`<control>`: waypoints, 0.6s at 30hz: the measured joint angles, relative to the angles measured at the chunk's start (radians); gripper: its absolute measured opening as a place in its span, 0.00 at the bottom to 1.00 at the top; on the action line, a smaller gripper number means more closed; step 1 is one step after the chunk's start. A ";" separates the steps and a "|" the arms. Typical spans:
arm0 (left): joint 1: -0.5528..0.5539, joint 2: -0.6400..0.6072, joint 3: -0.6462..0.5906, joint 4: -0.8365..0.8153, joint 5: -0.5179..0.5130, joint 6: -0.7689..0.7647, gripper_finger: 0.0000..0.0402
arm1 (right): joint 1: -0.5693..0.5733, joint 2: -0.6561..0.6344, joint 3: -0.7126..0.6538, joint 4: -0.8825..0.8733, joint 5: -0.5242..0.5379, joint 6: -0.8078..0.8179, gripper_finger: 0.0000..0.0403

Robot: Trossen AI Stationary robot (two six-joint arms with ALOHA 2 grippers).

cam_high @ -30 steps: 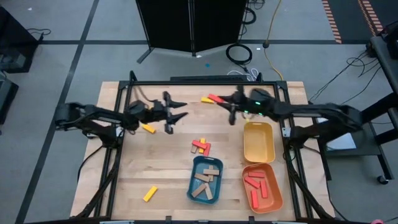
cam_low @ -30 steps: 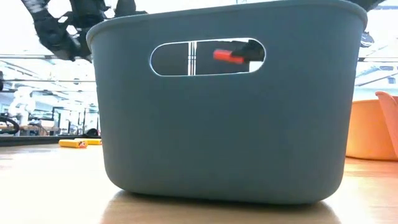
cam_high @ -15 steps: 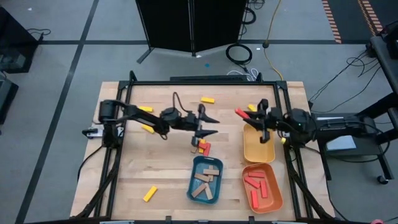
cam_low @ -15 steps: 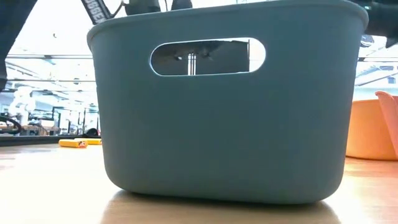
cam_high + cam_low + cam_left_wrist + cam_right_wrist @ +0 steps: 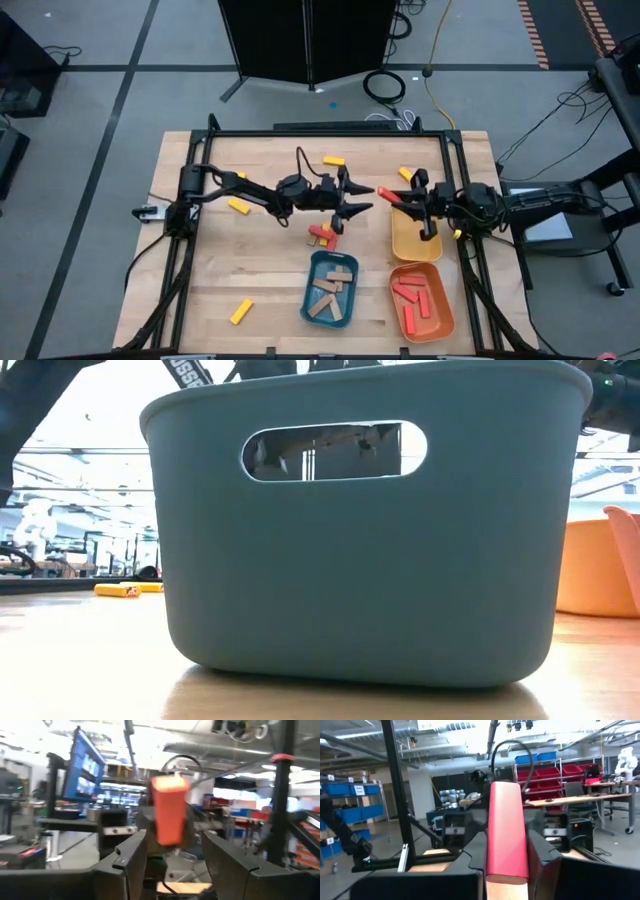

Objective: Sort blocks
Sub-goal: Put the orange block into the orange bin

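Observation:
My right gripper [image 5: 402, 197] is shut on a red block [image 5: 388, 193], held in the air by the far left corner of the yellow tray [image 5: 415, 240]. My left gripper [image 5: 358, 202] faces it from the table's left. It is open with nothing between its fingers. In the left wrist view the red block [image 5: 170, 810] shows end-on beyond the open fingers. A small pile of red and yellow blocks [image 5: 322, 235] lies on the table under the left gripper. The blue tray [image 5: 330, 290] holds tan blocks. The orange tray [image 5: 420, 300] holds red ones. My right gripper pinches the red block by its two long sides [image 5: 506, 855] between the two fingers. The fingers come level from the table's right and lie along the block. Its free end [image 5: 383, 190] sticks out past the fingertips toward the left gripper. The block is lifted clear of table and trays.
Single yellow blocks lie at the far middle [image 5: 333, 160], far right [image 5: 405, 173], left [image 5: 238, 205] and near left [image 5: 242, 311]. In the low view the blue tray's wall [image 5: 360, 560] blocks most of the table. The orange tray [image 5: 605, 560] shows at its right.
My left gripper has swept toward the table's right, from the far left to above the block pile at the middle. My right gripper has drawn back toward the right edge and a little nearer, carrying the red block to the yellow tray's far corner.

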 joint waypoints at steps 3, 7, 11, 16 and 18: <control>0.000 -0.001 0.041 -0.064 -0.013 -0.039 0.46 | 0.012 0.027 0.000 0.024 0.000 -0.001 0.07; 0.000 -0.001 0.094 -0.166 -0.014 -0.087 0.46 | 0.019 0.057 0.000 0.070 0.000 -0.006 0.08; -0.005 -0.001 0.125 -0.202 0.002 -0.096 0.46 | 0.019 0.082 0.000 0.080 0.042 -0.020 0.08; -0.010 -0.001 0.137 -0.206 -0.014 -0.092 0.46 | 0.019 0.112 0.000 0.080 0.055 -0.031 0.07; -0.009 -0.001 0.137 -0.206 -0.039 -0.093 0.46 | 0.019 0.121 0.000 0.080 0.061 -0.031 0.07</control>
